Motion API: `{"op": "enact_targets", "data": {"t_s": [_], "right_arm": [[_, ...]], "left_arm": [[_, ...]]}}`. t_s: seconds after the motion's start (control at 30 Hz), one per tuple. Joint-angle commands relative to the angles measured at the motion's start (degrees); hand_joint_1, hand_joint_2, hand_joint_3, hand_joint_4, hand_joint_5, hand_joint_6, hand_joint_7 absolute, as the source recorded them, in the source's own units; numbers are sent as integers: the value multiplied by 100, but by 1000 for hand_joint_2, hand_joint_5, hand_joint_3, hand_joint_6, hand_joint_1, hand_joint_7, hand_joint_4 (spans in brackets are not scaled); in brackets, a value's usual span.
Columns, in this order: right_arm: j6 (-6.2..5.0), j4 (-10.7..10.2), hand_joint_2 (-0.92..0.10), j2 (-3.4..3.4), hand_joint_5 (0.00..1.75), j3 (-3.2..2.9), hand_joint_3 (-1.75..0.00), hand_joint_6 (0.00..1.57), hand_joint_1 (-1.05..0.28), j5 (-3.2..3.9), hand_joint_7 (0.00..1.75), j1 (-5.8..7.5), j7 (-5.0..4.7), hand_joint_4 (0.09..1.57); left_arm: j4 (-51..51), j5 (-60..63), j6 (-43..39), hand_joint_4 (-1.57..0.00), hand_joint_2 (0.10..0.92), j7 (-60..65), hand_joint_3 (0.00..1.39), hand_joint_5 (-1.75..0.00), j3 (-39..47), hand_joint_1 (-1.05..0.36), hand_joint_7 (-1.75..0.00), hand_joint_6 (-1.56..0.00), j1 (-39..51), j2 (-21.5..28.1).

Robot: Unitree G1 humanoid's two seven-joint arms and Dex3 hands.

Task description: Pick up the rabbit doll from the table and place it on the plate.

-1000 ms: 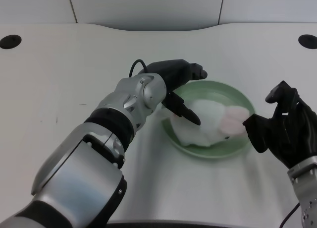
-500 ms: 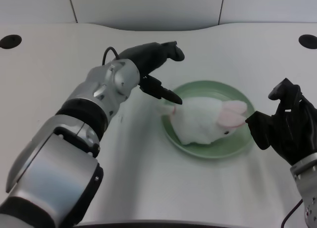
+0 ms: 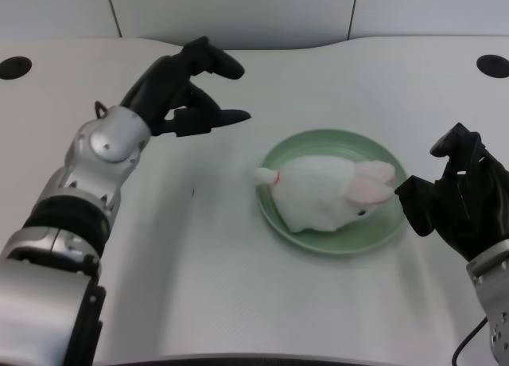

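Fingers: the left hand [image 3: 184, 91] shows them spread and loosely curved, nothing between them, tips aimed toward three o'clock.
Left hand: it hovers above the table [image 3: 199, 286] at about ten o'clock of the plate [image 3: 318, 145], well apart from it and touching nothing.
Rabbit doll: the rabbit doll [image 3: 324, 194] lies on its side on the plate, pink ears toward three o'clock, a small tail end poking over the rim at nine o'clock.
Plate: green, round, right of the table's middle, carrying the doll across most of its bowl.
Done: by the look of it, the pick and the place are both finished — the doll sits on the plate and the hand is free.
Left: little, I'd say; only bringing the arm clear to a rest, and the doll looks settled enough not to roll off.
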Motion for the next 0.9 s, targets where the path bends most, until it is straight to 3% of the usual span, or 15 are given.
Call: {"op": "enact_targets", "data": {"t_s": [0.03,0.1,0.17,0.23,0.37,0.4,0.47,0.53,0.63,0.7,0.73,0.8,0.83,0.87,0.9], "right_arm": [[-68,-86,-728,-61,1746,8,-1020,1572,-508,-84,1746,46,-65,1572],[-73,-92,-731,-58,1746,13,-1019,1572,-508,-89,1746,50,-73,1572],[51,-85,-719,-116,1746,-27,-1008,1572,-505,-10,1746,22,-44,1572],[-135,54,-713,-160,1746,-19,-1001,1572,-502,-93,1746,1,72,1572],[-372,142,-726,-204,1746,55,-1007,1572,-498,-267,1746,-6,177,1572],[-474,176,-727,-197,1746,69,-1009,1572,-497,-315,1746,-3,207,1572],[-607,228,-730,-186,1746,83,-1015,1572,-490,-363,1746,-1,242,1572],[-663,260,-729,-181,1746,86,-1018,1572,-488,-379,1746,-5,260,1572],[-911,454,-720,-242,1746,135,-1021,1572,-496,-548,1746,-52,367,1572],[-1169,610,-720,-302,1746,215,-1076,1572,-480,-757,1746,-82,413,1572],[-1125,638,-723,-301,1746,197,-1088,1572,-475,-747,1746,-113,377,1572],[-976,669,-694,-283,1746,115,-1082,1572,-479,-614,1746,-168,320,1572],[-1005,712,-689,-284,1746,97,-1080,1572,-479,-617,1746,-192,297,1572],[-1151,799,-694,-305,1746,103,-1082,1572,-468,-673,1746,-213,335,1572],[-1227,877,-702,-316,1746,88,-1085,1572,-460,-680,1746,-242,366,1572]], "left_arm": [[-237,-299,-84,-539,921,-238,170,-1389,241,-616,-1137,-292,438,213],[-318,-335,-62,-555,921,-277,171,-1390,259,-611,-1136,-304,493,223],[-1050,-928,38,-568,921,-653,206,-1419,667,-545,-1165,-330,1253,345],[-2034,-1440,308,-580,921,-889,219,-1435,958,-554,-1212,-316,2083,378],[-3371,-2055,1120,-639,921,-1034,240,-1454,1165,-553,-1306,-242,2919,246],[-3806,-2288,1378,-645,921,-1032,243,-1457,1256,-551,-1316,-234,3249,190],[-4385,-2543,1747,-710,921,-993,321,-1504,1339,-458,-1356,-281,3650,140],[-4678,-2620,1975,-723,921,-952,340,-1515,1346,-438,-1364,-291,3795,133],[-5312,-2550,2292,-819,921,-822,480,-1563,1406,-430,-1354,-439,4655,224],[-5580,-2521,2451,-867,921,-734,493,-1610,1437,-403,-1349,-547,4965,220],[-5660,-2552,2508,-874,921,-697,498,-1619,1473,-396,-1347,-566,5069,184],[-5787,-2602,2636,-860,921,-623,526,-1678,1518,-375,-1361,-622,5217,134],[-5798,-2626,2689,-862,921,-581,530,-1697,1540,-378,-1368,-636,5251,105],[-5800,-2640,2759,-885,921,-517,526,-1722,1559,-382,-1389,-669,5263,73],[-5808,-2626,2820,-904,921,-451,523,-1734,1566,-382,-1407,-693,5272,52]]}}
